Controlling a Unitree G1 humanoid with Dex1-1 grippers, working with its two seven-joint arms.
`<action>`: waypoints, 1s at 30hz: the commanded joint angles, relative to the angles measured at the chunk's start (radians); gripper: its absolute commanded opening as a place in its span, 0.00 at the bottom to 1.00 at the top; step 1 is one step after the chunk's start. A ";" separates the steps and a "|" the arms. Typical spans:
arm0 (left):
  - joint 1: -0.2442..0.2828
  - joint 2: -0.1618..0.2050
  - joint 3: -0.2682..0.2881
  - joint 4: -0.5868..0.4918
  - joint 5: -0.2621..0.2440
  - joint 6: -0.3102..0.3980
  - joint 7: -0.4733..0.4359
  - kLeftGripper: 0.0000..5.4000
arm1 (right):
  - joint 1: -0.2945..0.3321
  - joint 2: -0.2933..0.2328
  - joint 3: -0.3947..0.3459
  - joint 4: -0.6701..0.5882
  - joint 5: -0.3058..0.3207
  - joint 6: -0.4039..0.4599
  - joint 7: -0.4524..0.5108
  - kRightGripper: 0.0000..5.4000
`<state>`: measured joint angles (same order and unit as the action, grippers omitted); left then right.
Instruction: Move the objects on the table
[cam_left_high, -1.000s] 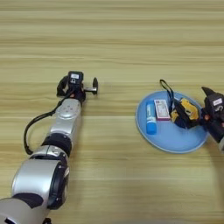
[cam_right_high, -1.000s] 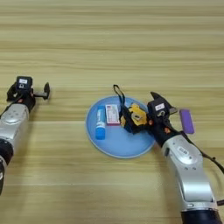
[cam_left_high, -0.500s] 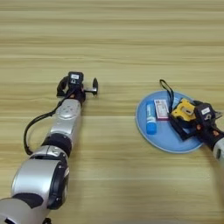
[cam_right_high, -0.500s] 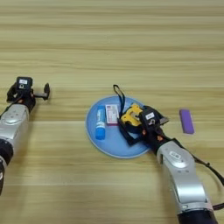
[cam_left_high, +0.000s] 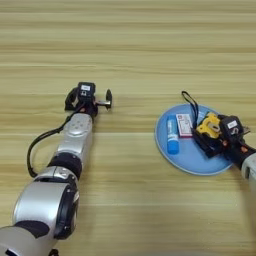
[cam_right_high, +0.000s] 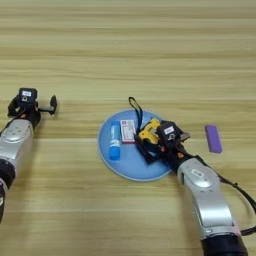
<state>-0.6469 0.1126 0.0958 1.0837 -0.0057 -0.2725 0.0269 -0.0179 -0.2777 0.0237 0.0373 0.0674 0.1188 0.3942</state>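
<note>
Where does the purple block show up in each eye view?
Left eye view: not in it; the picture ends just right of the light-blue plate.
Right eye view: the purple block lies on the table right of the plate, apart from it.
Shared landmark: the glue stick on the plate's left side.

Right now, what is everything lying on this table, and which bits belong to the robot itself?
Table: one, light-brown wood, fills the view.
Plate: one, light blue, right of centre.
Glue stick: one, blue and white, on the plate's left part.
Tape measure: one, yellow and black, black strap, on the plate's right part.
Block: one, purple, on the table right of the plate.
Left gripper: one, black, over bare table at left, fingers open.
Right gripper: one, black, at the tape measure.
</note>
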 joint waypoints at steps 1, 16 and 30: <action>-0.020 0.001 -0.001 0.008 0.008 -0.004 0.007 1.00 | 0.016 -0.002 0.003 0.003 -0.001 0.031 -0.004 0.88; -0.023 0.001 -0.001 0.013 0.008 -0.004 0.008 1.00 | 0.019 0.000 -0.008 -0.087 0.008 0.061 -0.014 0.88; -0.024 0.001 -0.001 0.017 0.008 -0.006 0.008 1.00 | -0.044 0.043 0.093 -0.335 0.010 0.176 -0.017 0.88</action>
<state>-0.6529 0.1125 0.0956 1.0937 -0.0052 -0.2737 0.0327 -0.0343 -0.2564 0.0687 -0.2377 0.0678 0.2704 0.3651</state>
